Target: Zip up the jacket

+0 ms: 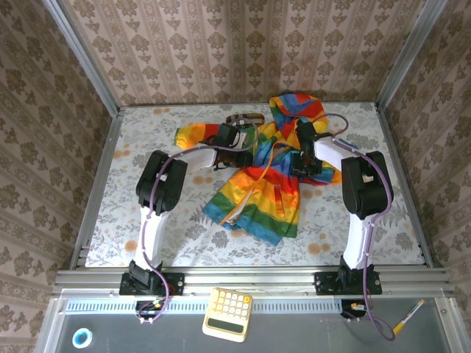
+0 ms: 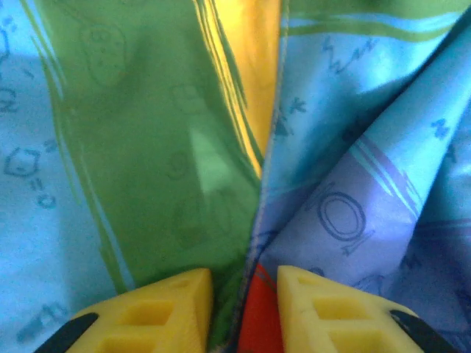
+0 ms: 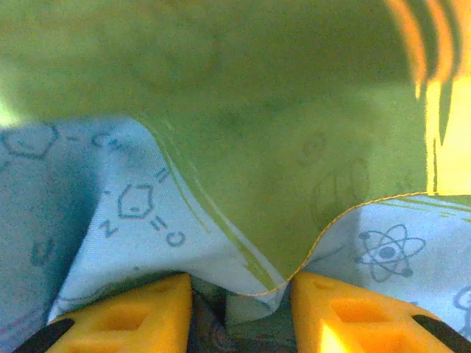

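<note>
the jacket (image 1: 259, 193) is lying on the flowery worktop (image 1: 147, 220), a bit past the middle and toward the far side. its stripes are showing red, orange, yellow, green and blue. its hood (image 1: 296, 107) is pointing at the back wall (image 1: 243, 51), and one sleeve (image 1: 193, 134) is reaching out to the left. the bottom edge is lying nearest the arms, and the front is looking open there.

the left tool (image 1: 234, 141) is sitting on the jacket's upper left part, beside the sleeve. in the left wrist view its two yellow fingers (image 2: 158, 312) are standing close together. a fold of green, blue and red cloth is running down between them, so this tool is pinching the jacket.

the right tool (image 1: 303, 163) is resting on the jacket's upper right part, below the hood. in the right wrist view its yellow fingers (image 3: 129, 316) are standing apart, with an edge of green and light blue cloth hanging between them. i cannot tell if it is squeezing the cloth or not.

a small plaid thing (image 1: 245, 118) is lying just past the jacket, near the back wall. a yellow calculator (image 1: 227, 314) and a pen (image 1: 407, 318) are lying on the dark ledge (image 1: 294, 331) in front of the arm bases.
</note>
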Robot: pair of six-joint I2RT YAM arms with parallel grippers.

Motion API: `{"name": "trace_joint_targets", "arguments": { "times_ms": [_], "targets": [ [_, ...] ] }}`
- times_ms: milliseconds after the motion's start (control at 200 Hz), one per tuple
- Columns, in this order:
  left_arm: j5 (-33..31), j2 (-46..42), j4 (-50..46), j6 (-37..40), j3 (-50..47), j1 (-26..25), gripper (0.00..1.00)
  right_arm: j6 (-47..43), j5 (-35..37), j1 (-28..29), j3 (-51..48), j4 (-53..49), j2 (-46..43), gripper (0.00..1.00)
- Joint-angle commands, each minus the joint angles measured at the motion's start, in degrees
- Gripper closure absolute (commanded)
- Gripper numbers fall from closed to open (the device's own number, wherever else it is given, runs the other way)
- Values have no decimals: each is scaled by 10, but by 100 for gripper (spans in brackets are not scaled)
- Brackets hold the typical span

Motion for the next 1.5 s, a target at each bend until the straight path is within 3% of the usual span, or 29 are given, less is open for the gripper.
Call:
{"name": "trace_joint_targets", "arguments": {
  "times_ms": [0, 460, 580, 710, 935, 1245, 1495],
  "targets": [
    [-18, -13, 17, -28, -36, 0, 70, -18, 15, -9, 44, -23, 39, 64],
    [-67, -132, 107, -96, -277, 27, 70, -45, 5, -16, 161, -68, 112, 63],
    [-55, -157, 98, -81, -280, 27, 68, -46, -2, -14, 155, -71, 86, 58],
    [-30, -188, 42, -46, -247, 27, 61, -52, -11, -12, 135, -82, 30, 44],
    [-49, -278, -36, -8, -229, 26, 53, -62, -9, 15, 70, -123, -68, 40],
    [-108, -472, -103, -3, -379, -1, 52, 4, -6, 149, -98, -111, -214, 40],
    [-173, -595, -141, -86, -509, -130, 55, 98, -14, 310, -137, -78, -248, 44]
  ]
}}
